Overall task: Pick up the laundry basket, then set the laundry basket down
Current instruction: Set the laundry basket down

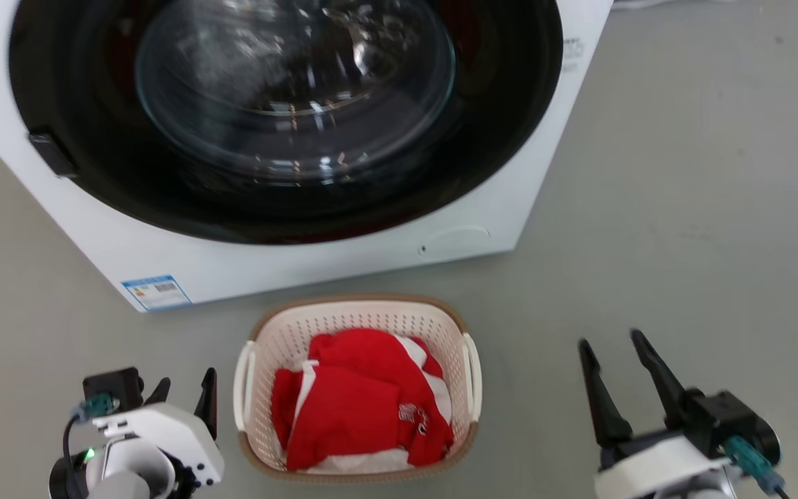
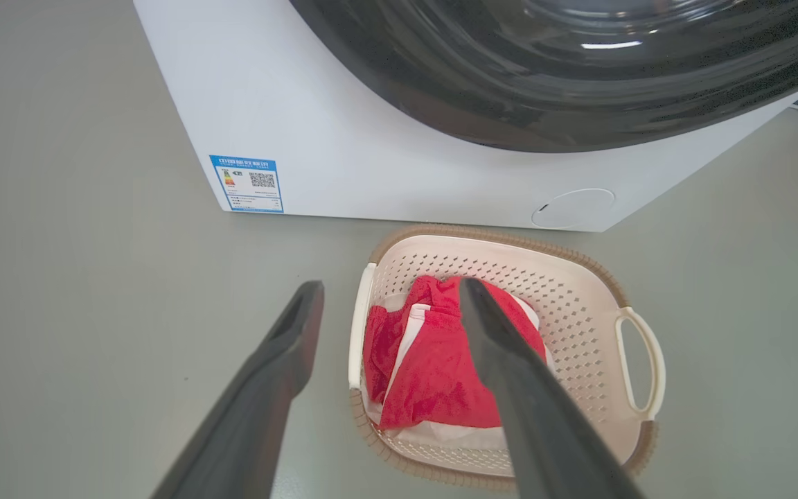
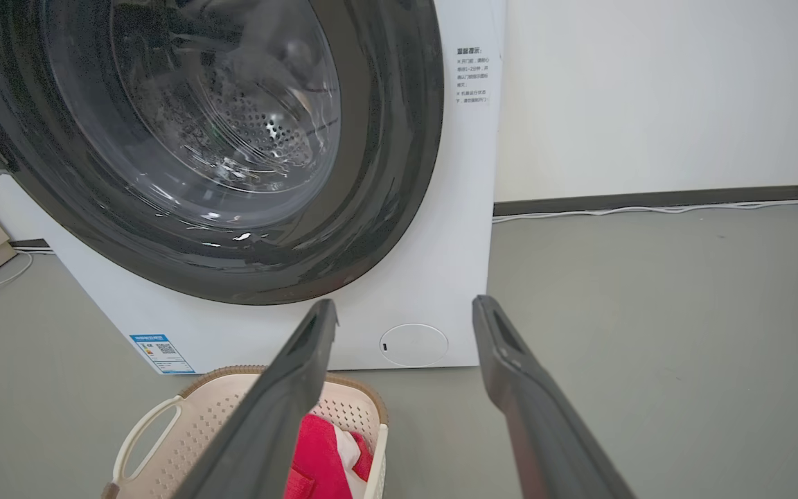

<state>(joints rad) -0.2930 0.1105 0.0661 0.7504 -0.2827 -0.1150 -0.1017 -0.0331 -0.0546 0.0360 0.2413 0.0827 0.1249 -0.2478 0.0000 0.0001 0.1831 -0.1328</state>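
Observation:
The laundry basket [image 1: 357,319] stands on the grey floor just in front of the washer, cream-white and perforated, with a brown rim and a white handle on each side. Red and white clothes [image 1: 361,402] fill it. My left gripper [image 1: 185,390] hovers open just left of the basket's left handle [image 1: 243,384], not touching it. In the left wrist view the basket [image 2: 579,312] lies beyond the open left gripper [image 2: 392,291]. My right gripper [image 1: 612,348] stands open well to the right of the basket, over bare floor. The right wrist view shows the basket [image 3: 191,423] at lower left of the open right gripper [image 3: 404,312].
A white front-loading washer [image 1: 343,256] with a dark round glass door [image 1: 288,111], shut, stands right behind the basket. A wall with a dark baseboard and a white cable [image 3: 648,208] runs behind on the right. Open grey floor [image 1: 683,208] lies to the right.

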